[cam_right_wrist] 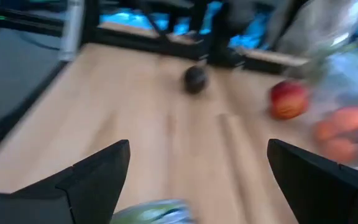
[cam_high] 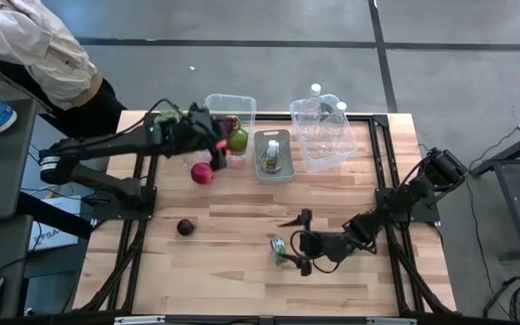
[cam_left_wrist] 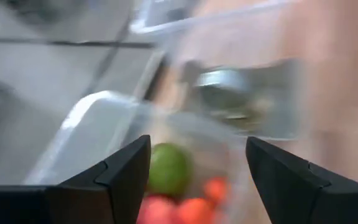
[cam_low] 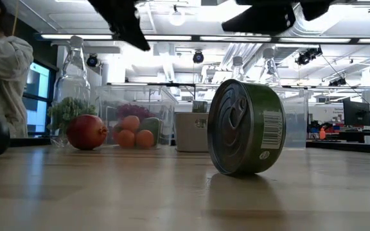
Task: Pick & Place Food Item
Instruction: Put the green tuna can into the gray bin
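Observation:
A green can (cam_high: 279, 250) lies on its side on the wooden table, its lid end toward the left. My right gripper (cam_high: 296, 244) hangs open just above and to the right of it; the can (cam_right_wrist: 154, 211) shows low between the fingers, untouched. My left gripper (cam_high: 224, 137) is open over the clear bin (cam_high: 231, 101) at the far left. A green fruit (cam_left_wrist: 169, 168) and orange fruits (cam_left_wrist: 191, 208) lie in the bin below its fingers. A red apple (cam_high: 202, 173) and a dark round fruit (cam_high: 185, 227) rest on the table.
A small grey bin (cam_high: 273, 155) holding another can stands at the far middle. A larger clear bin (cam_high: 323, 131) with bottles stands to its right. A person (cam_high: 34, 45) stands beyond the far left corner. Bare wood lies between the dark fruit and the can.

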